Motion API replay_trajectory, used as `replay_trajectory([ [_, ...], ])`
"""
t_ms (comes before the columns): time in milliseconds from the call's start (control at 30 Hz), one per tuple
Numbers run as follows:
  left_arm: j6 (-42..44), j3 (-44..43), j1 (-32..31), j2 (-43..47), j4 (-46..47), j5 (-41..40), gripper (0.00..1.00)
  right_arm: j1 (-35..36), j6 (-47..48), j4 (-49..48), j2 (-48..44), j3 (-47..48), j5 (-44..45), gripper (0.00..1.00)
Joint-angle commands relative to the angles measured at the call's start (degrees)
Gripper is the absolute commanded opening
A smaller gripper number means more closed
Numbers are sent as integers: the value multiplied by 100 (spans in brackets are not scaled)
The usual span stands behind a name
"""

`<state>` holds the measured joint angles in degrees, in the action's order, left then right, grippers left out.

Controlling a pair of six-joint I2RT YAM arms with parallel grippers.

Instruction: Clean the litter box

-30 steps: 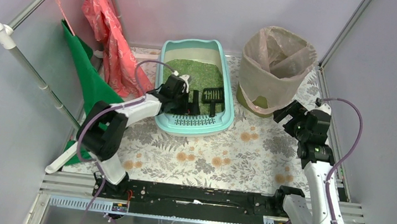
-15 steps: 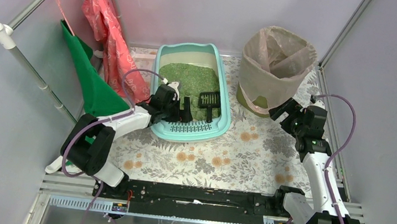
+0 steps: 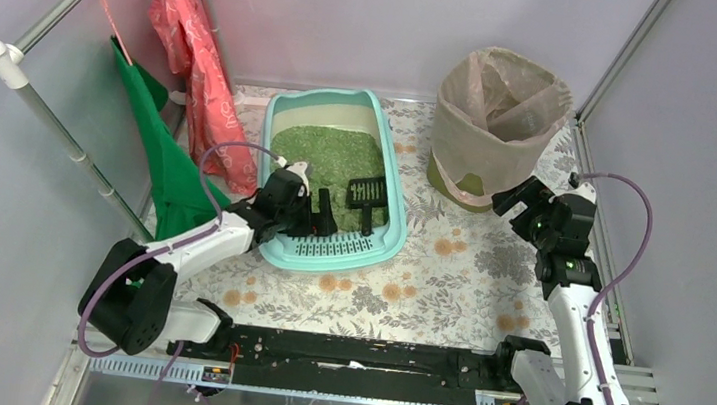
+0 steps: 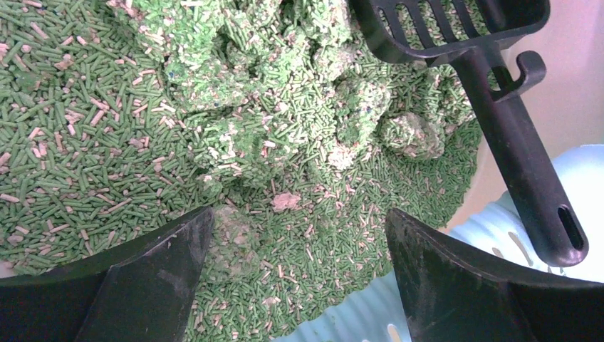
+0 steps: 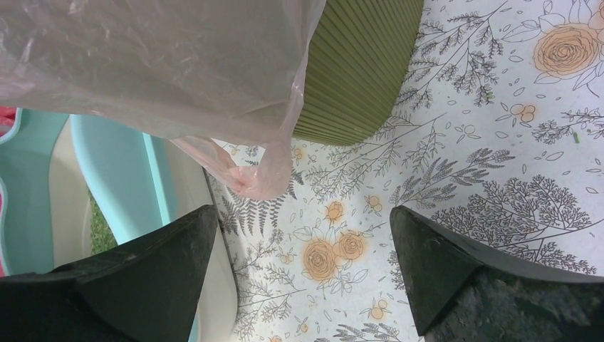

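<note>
The pale turquoise litter box lies at the middle back of the floral mat, green granules inside. A black slotted scoop rests in it by the right wall. My left gripper is open over the near end, just behind the grille step. In the left wrist view its open jaws hang over granules and pale clumps, with the scoop handle to the right and nothing held. My right gripper is open beside the bin, above the mat.
A round olive bin lined with a beige bag stands at the back right. A red cloth and a green cloth hang from a slanted rail at the left. Grey walls close in both sides.
The litter box has slid left and nearer and turned a little, along with my left arm drawing back. The right arm has barely shifted.
</note>
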<state>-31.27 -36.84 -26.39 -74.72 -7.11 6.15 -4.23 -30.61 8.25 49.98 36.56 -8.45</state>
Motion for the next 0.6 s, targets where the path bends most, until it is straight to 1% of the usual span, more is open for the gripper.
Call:
replay_trajectory([
  [0, -140, -520, -31, 186, -807, -235, 99, 19, -122, -87, -76, 300, 78, 100],
  [133, -155, -1343, -154, 165, -832, -169, 99, 10, -194, -45, -258, 414, 197, 100],
  [267, -85, -2224, -338, 109, -1009, -244, 99, -21, -269, 85, -228, 664, 238, 100],
  [367, -38, -2632, -421, -59, -1057, -205, 99, -55, -391, 31, -269, 708, 354, 100],
  [467, 12, -2976, -428, -408, -939, -237, 99, -118, -503, -70, -436, 703, 742, 100],
  [567, 190, -3408, -428, -1005, -491, -312, 99, -227, -616, -224, -583, 758, 1294, 100],
])
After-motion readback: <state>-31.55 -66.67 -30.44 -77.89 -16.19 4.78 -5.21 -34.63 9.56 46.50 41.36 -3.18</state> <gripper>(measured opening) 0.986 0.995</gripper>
